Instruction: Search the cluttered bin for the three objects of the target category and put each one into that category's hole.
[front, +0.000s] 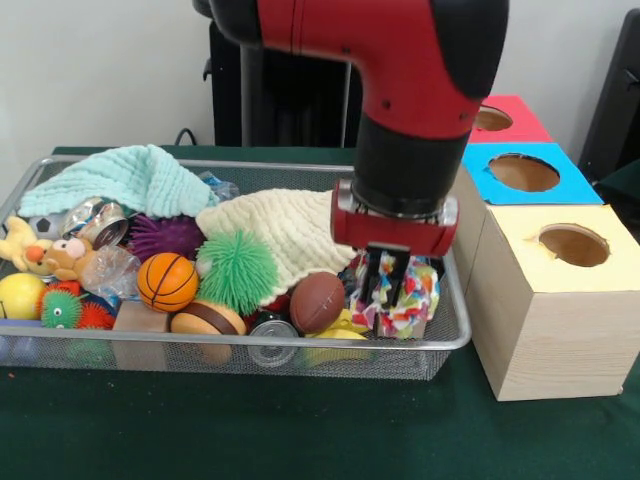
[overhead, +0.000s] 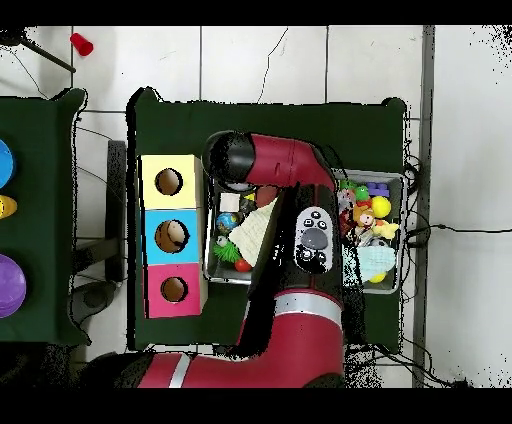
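Observation:
The wire mesh bin (front: 250, 345) lies on the green table, full of toys. One white bundle with bright multicolour shapes (front: 415, 300) rests in the bin's right end. My gripper (front: 388, 278) hangs straight down onto this bundle and grips it. The bundle sits low among the other things. The other two spotted bundles do not show. The yellow-surround hole (front: 573, 244) tops the big pale wood box (front: 560, 330) just right of the bin; it also shows in the overhead view (overhead: 168, 182). There the arm hides the gripper and the bundle.
A cream knitted cloth (front: 280, 230), a mint cloth (front: 120, 180), a green spiky ball (front: 237, 272), a basketball (front: 167, 281) and a football (front: 317, 301) crowd the bin. The blue-surround hole (front: 524, 172) and the red-surround hole (front: 492, 119) lie behind the yellow one.

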